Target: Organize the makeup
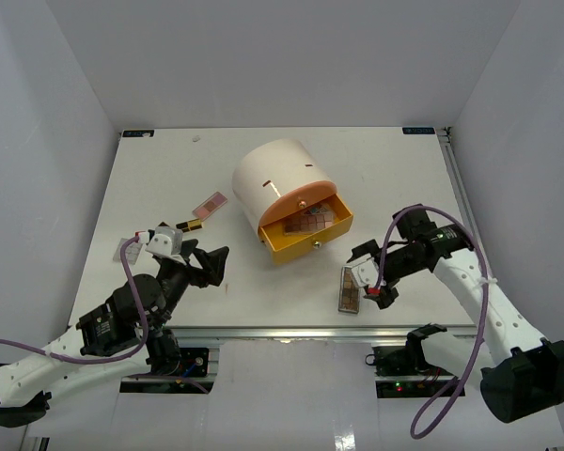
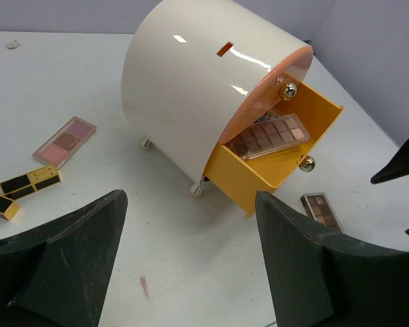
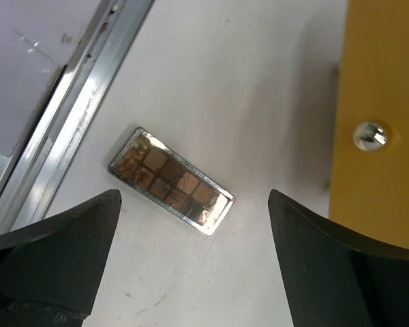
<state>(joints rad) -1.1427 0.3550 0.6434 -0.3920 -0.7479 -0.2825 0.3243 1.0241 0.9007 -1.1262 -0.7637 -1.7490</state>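
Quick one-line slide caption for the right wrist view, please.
Open right gripper hovers over a brown eyeshadow palette lying on the table beside the yellow drawer.

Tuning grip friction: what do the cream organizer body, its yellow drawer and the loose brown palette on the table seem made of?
Organizer body: likely glossy hard plastic; sharp light glints on the curved shell.
Yellow drawer: smooth opaque plastic by the look, thin flat walls; ball knob mirror-shiny, possibly metal.
Brown palette: seemingly clear glossy plastic case, reflective rim, matte powder pans inside.
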